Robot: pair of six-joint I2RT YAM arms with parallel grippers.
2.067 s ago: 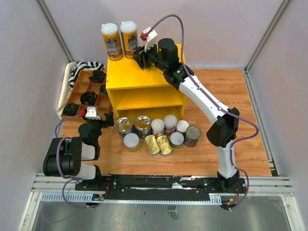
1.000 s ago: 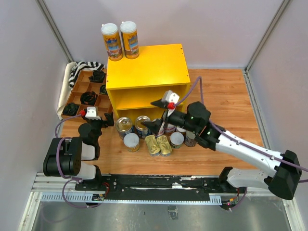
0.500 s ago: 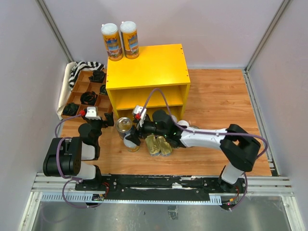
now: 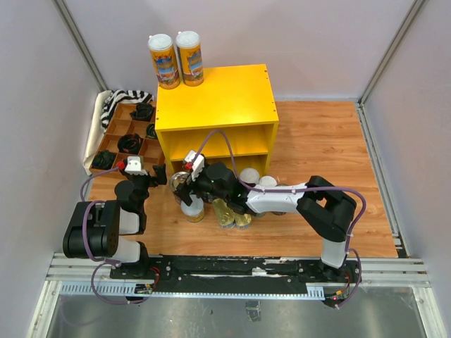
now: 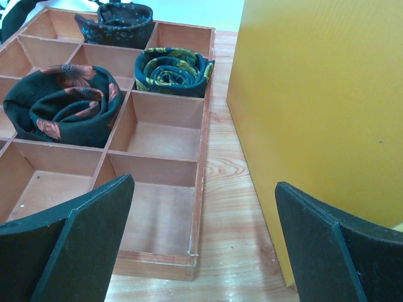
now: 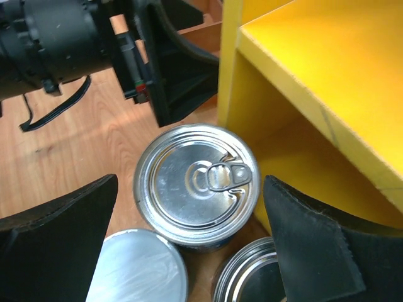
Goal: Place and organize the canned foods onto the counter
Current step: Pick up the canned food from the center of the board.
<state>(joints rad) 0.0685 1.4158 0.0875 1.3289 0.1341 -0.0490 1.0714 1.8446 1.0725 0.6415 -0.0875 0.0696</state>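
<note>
The right gripper (image 6: 190, 179) hangs with its jaws spread wide on either side of a silver-topped can (image 6: 195, 195), which stands on the tabletop (image 4: 331, 141) just in front of the yellow shelf unit (image 4: 215, 98), at its front left corner. The straddle looks like the set-up for a grasp: nothing is held yet, and the fingers (image 6: 60, 245) are clear of the can's wall. Other cans crowd close to it — a white-lidded one (image 6: 135, 270) and another silver top (image 6: 249, 277) are just beside it, so closing may nudge them.

The left gripper (image 5: 204, 182) is parked low to the left of the unit, also wide open and holding nothing, out of the working arm's way.

Two tall white-lidded cans (image 4: 175, 60) stand side by side at the back left corner of the unit's top. Its two open shelves show nothing on them. The rest of the tins sit in front of it, two gold ones (image 4: 232, 211) among them.

Left of the unit, the divided wooden tray (image 5: 204, 145) holds rolled dark cloths (image 5: 63, 104) in its farther compartments — the nearer ones are bare except at the front left.
</note>
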